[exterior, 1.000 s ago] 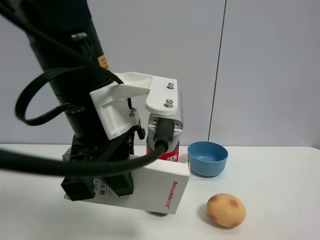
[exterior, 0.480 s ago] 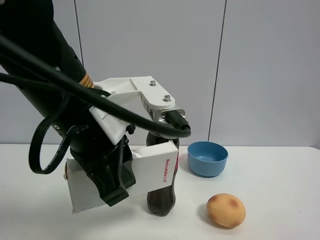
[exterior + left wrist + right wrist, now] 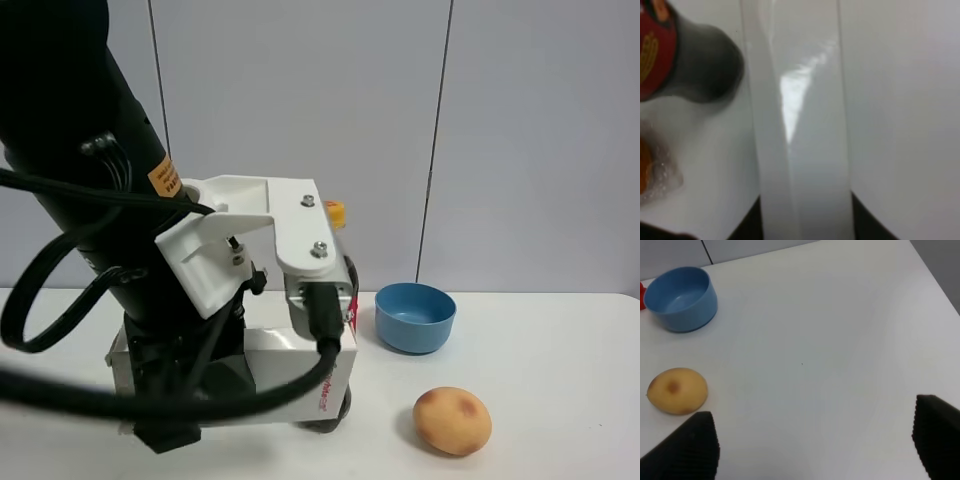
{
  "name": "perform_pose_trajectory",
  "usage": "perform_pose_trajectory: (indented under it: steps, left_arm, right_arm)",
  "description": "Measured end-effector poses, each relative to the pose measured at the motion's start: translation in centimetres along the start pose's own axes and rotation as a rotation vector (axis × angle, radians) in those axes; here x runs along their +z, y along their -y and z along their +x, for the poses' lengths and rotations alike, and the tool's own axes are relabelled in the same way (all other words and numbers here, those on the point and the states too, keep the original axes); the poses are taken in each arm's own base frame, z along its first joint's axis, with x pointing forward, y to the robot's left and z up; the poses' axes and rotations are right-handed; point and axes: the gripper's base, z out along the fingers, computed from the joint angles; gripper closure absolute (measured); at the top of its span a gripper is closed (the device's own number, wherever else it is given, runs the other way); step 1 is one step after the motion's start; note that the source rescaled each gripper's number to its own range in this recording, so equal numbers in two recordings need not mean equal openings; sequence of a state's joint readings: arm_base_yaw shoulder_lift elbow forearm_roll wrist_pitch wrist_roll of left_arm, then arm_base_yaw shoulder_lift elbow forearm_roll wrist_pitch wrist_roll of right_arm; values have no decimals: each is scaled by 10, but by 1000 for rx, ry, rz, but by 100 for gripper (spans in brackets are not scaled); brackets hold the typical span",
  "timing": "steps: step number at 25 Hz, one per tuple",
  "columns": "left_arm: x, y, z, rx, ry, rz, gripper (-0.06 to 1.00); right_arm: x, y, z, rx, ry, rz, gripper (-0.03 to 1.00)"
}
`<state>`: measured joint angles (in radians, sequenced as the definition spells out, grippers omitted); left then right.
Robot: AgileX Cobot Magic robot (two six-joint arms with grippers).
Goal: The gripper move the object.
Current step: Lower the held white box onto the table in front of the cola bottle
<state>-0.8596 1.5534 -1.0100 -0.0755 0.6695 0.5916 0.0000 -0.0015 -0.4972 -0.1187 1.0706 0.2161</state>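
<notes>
Plainly in the carrying step: grips the white Snowhite box (image 3: 290, 362) in the left gripper (image 3: 190, 400), clenched on it toward its 9 o'clock end in the high view. Shows in the left wrist view as black fingers (image 3: 860, 227) pressed on either side of the box's narrow edge. Carries the box with its long side level, well clear of the white table (image 3: 560, 380).

Just beside the box in that wrist view, a cola bottle (image 3: 695, 65) and a wrapped muffin (image 3: 650, 175), both blurred. In the high view, only peeks of that bottle behind the box's 3 o'clock end, close enough to be knocked. Farther out, at 2 o'clock from the box, a blue bowl (image 3: 415, 317); at 4 o'clock, a round tan lump (image 3: 452, 420), maybe a potato; both well apart from the box.

Over on the right, keeps out of it: right gripper (image 3: 815, 440) spread wide and empty above bare table.

Probably calls next for bringing the box to its spot, steering away from the bottle rather than into it, setting it flat, and only then letting go.
</notes>
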Motion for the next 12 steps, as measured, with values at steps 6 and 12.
perform_pose_trajectory:
  steps: [6,12]
  left_arm:
    - [0,4,-5,230,58,38,94]
    - [19,-2,-11,243,96,-6,94]
  right_arm:
    - [0,0,0,0,0,0,-3]
    - [0,0,0,0,0,0,-3]
